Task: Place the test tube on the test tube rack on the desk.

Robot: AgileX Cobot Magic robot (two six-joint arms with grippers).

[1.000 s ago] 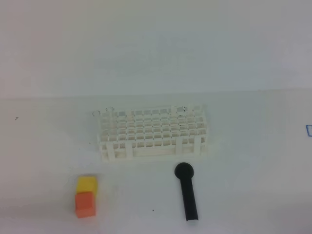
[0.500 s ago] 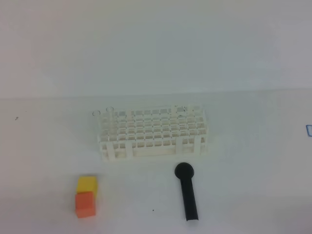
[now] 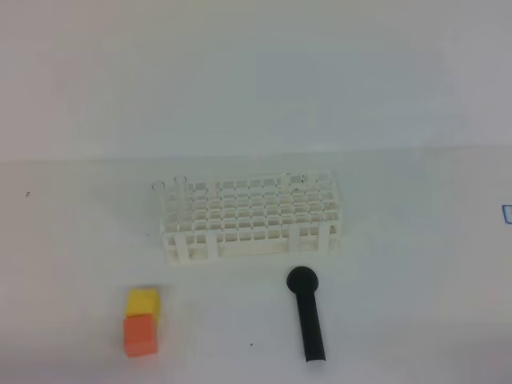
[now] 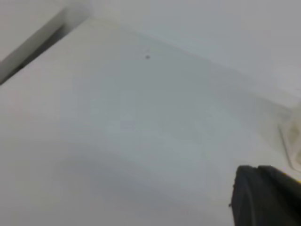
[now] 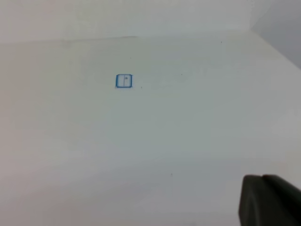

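A: Where is the test tube rack (image 3: pixel 250 218)?

B: It stands in the middle of the tabletop (image 3: pixel 400 304), white on white, so its edges are hard to follow. In front of it lies a black round-headed stick (image 3: pixel 307 315), and to the front left an orange cube (image 3: pixel 139 334) touches a yellow cube (image 3: pixel 143 302) behind it.

A: And the test tube (image 3: pixel 158 190)?

B: I can see only faint round rims at the back left corner of the rack, and perhaps one more near the back right. They may be clear tubes standing in the holes, but the glass is almost invisible, so I cannot be sure.

A: The jaws?

B: No arm appears in the high view. Each wrist view shows only a dark blurred corner at the bottom right. The right jaws are together, holding nothing visible. For the left jaws I cannot tell.

A: Anything else?

B: The right wrist view shows a small blue square mark (image 5: pixel 123 81) on the tabletop
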